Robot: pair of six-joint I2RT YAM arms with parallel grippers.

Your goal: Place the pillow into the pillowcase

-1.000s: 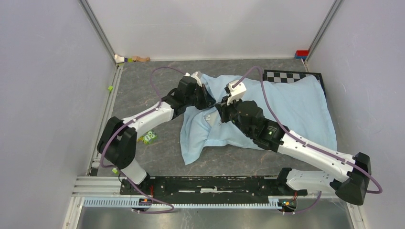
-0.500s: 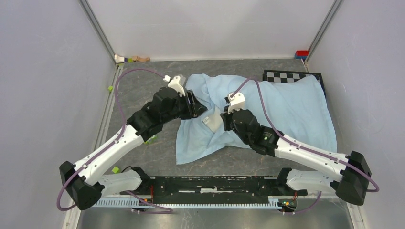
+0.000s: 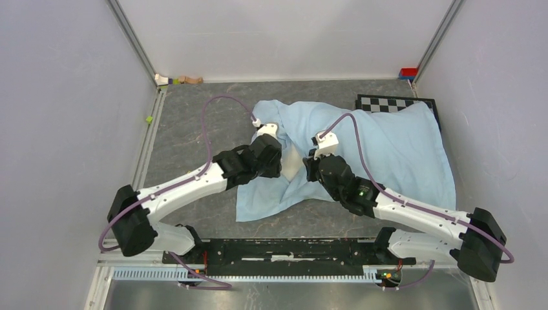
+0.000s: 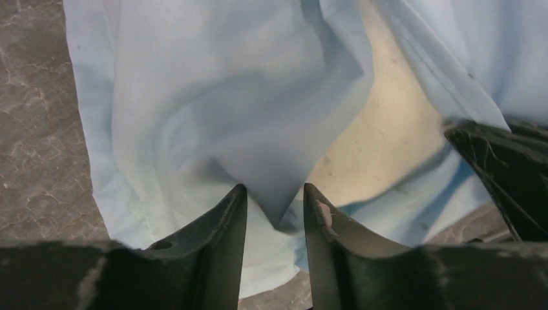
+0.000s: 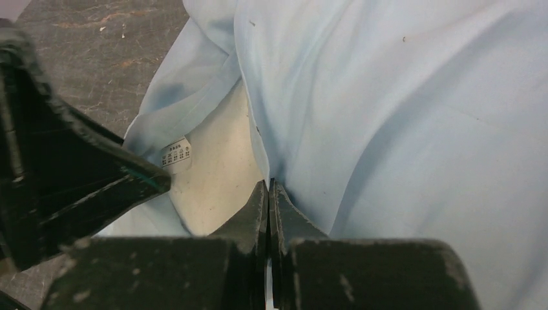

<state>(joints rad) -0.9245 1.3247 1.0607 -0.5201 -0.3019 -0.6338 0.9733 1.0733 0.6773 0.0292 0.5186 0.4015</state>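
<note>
The light-blue pillowcase (image 3: 394, 142) lies wrinkled across the table with the pillow inside it. Only an off-white patch of the pillow (image 3: 292, 165) shows at the open end between my grippers. My left gripper (image 3: 279, 161) is at the left of the opening, its jaws apart, and a fold of pillowcase (image 4: 213, 97) dips between them (image 4: 274, 194) beside the bare pillow (image 4: 381, 135). My right gripper (image 3: 309, 169) is shut (image 5: 268, 184) on the pillowcase hem (image 5: 400, 116), right beside the pillow (image 5: 216, 174) and its small white label (image 5: 176, 155).
A checkerboard (image 3: 388, 103) lies partly under the pillowcase at the back right. A red and blue block (image 3: 408, 73) sits in the back right corner and small toys (image 3: 178, 79) in the back left. A green bit (image 3: 148, 119) lies by the left rail. Walls enclose three sides.
My left arm has swung, and its gripper moved from the pillowcase's upper left edge down to the opening. My right gripper drew slightly nearer. The pillowcase's near corner shifted left.
</note>
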